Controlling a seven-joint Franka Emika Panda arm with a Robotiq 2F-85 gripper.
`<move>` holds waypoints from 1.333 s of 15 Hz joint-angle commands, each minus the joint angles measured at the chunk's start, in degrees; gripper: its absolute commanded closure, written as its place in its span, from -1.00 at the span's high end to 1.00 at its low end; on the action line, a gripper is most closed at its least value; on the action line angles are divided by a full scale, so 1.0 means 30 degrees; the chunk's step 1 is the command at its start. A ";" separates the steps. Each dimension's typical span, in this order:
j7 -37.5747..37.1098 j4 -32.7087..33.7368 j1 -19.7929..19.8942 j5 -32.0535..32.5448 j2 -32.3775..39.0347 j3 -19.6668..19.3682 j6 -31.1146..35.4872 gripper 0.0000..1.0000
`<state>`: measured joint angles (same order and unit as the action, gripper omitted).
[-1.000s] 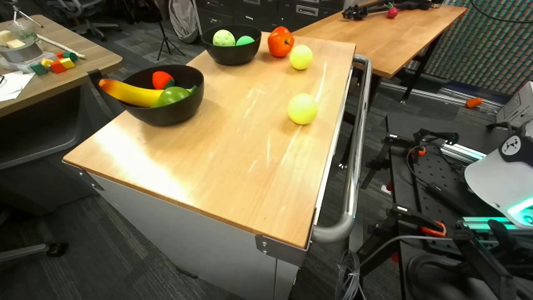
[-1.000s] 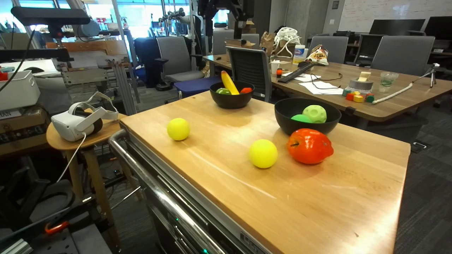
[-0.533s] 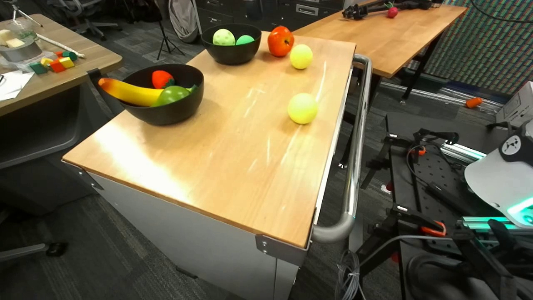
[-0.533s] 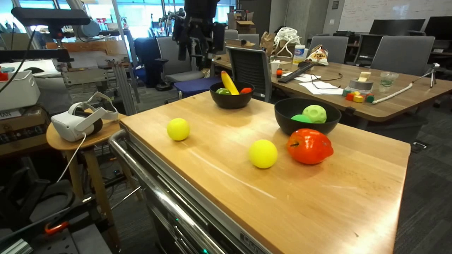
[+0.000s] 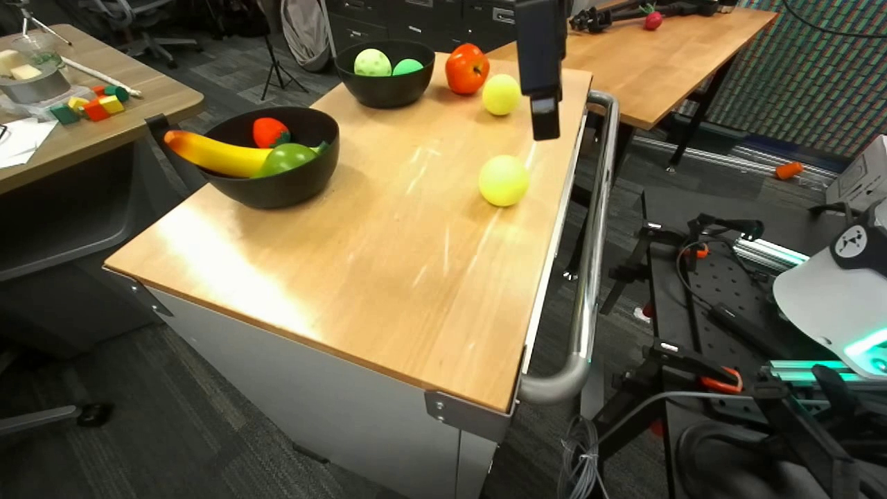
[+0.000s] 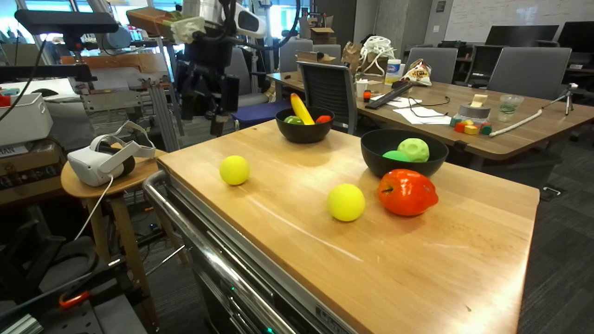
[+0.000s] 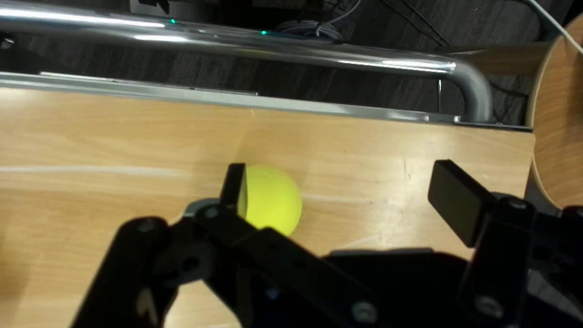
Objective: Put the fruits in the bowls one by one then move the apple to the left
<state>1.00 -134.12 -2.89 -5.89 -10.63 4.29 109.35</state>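
Biggest thing is the counter [image 5: 388, 277] spread out under me, and what's new is that my hand [image 7: 339, 187] has come lower over it, near the rail [image 7: 319, 57]. 1 of its fingers [image 5: 544, 76] now pokes into an exterior view that had none of it a second ago. Probably means I'm lining up the next pick. Hand's spread wide, nothing in it.

Next size down, 2 black bowls: the banana bowl [image 5: 277, 190] across the counter from my hand, the far bowl [image 5: 388, 95] farther along. The banana [image 5: 215, 156] leans out over its rim. The apple [image 5: 466, 69] stands just beside the far bowl, well apart from my hand, so imo that last step isn't done yet.

Then 2 loose ones: the near ball [image 7: 275, 200] below my hand, the far ball [image 6: 345, 202] beside the apple. Smaller still, the strawberry [image 5: 269, 132] is already in the banana bowl.

View-wise: only the wrist view shows the near ball sitting toward 1 finger, not centred, so I'd guess a sideways nudge is due. It misses the bowls and apple completely; both exterior views have those.
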 commanded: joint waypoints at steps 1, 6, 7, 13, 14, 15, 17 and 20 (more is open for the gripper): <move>-0.1033 -0.2768 -0.0180 0.0723 -0.1490 0.0268 0.2062 1.00; -0.1918 -0.4426 0.0062 0.4008 -0.0701 0.0646 0.6514 1.00; -0.2068 -0.4573 0.0104 0.4358 -0.0470 0.0576 0.7192 1.00; -0.1872 -0.4211 0.0243 0.4425 0.1439 -0.0027 0.9840 1.00; -0.1752 -0.4094 0.0241 0.4294 0.1790 -0.0127 1.0101 1.00; -0.1579 -0.4001 0.0213 0.4079 0.2099 -0.0233 1.0299 0.75; -0.1450 -0.3836 0.0197 0.3988 0.2599 -0.0355 1.0561 0.32; -0.1136 -0.3370 0.0163 0.3617 0.3081 -0.0468 1.0596 -0.16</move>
<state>-4.75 -146.51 -2.43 7.10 -3.11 3.34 140.38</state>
